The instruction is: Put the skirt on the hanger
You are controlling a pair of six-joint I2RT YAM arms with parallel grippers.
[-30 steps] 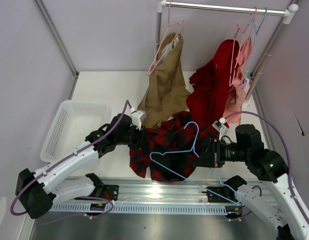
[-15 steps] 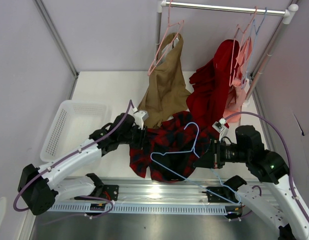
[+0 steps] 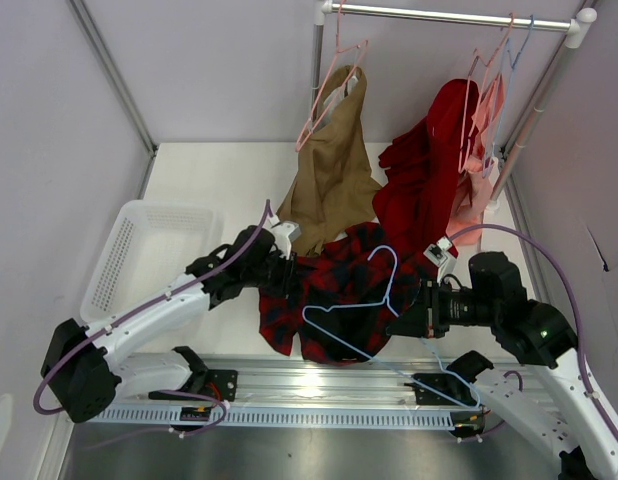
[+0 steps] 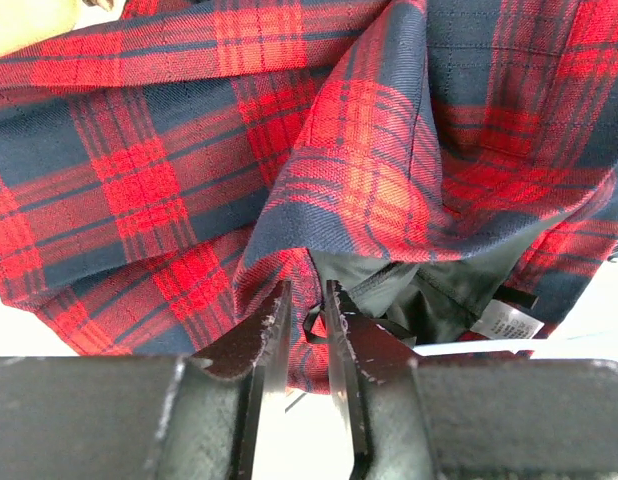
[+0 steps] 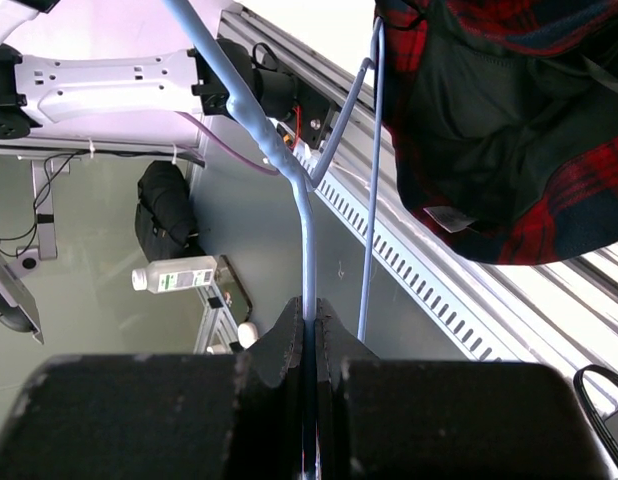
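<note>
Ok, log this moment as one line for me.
left fingers: closing on skirt | right fingers: shut on hanger | task: skirt not yet hung on hanger

pale lilac walls (image 3: 219, 60), white table (image 3: 214, 190)

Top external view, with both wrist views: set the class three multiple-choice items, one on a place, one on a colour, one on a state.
1. Where does the white basket stand on the table?
A. left of the skirt
B. right of the skirt
C. on top of the skirt

2. What colour is the wire hanger by the skirt?
A. pink
B. light blue
C. green

3. How is the right claw?
A. open and empty
B. shut on the hanger
C. shut on the skirt

Answers:
1 A: the basket sits at the table's left side, apart from the skirt.
2 B: its wire shows light blue in the top and right wrist views.
3 B: the right wrist view shows the claw closed tight on the hanger's wire.
</note>
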